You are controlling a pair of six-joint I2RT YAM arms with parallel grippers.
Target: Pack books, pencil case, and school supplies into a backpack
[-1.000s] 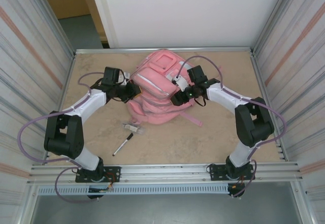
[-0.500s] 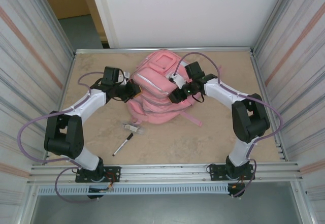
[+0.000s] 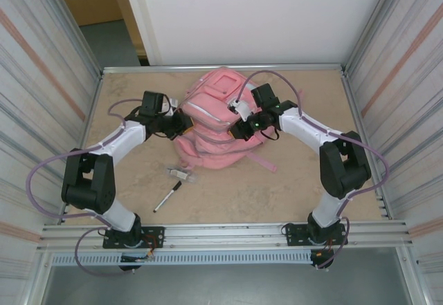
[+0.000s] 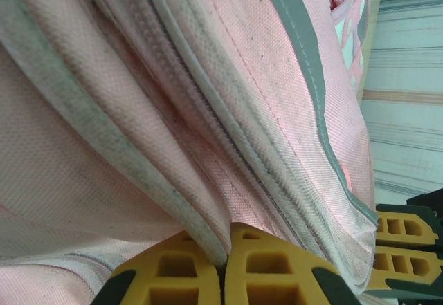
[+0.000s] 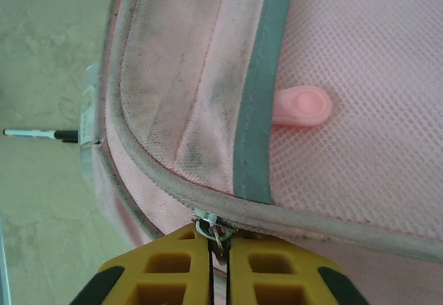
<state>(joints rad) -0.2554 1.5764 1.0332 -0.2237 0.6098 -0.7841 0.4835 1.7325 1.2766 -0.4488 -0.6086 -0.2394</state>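
The pink backpack [image 3: 211, 122] lies in the middle of the table. My left gripper [image 3: 182, 123] is at its left edge; in the left wrist view its yellow fingers [image 4: 270, 270] are shut on a grey-piped fold of the backpack [image 4: 173, 111]. On the bag's right side, my right gripper [image 3: 237, 131] is shut on the metal zip pull [image 5: 216, 230] under the grey zip seam. Of the school supplies, a black marker pen [image 3: 166, 197] and a small pale piece [image 3: 181, 174] lie on the table in front of the bag. The books and pencil case are out of view.
A pink strap [image 3: 263, 160] trails from the bag toward the front right. A pink rubber tab [image 5: 304, 106] lies on the mesh panel near my right fingers. The marker [image 5: 41, 134] lies on the beige table [image 3: 291, 187]. Metal walls enclose both sides.
My right gripper has closed from half open onto the zip pull and shifted slightly left against the bag. The left arm has kept its grip and stayed still.
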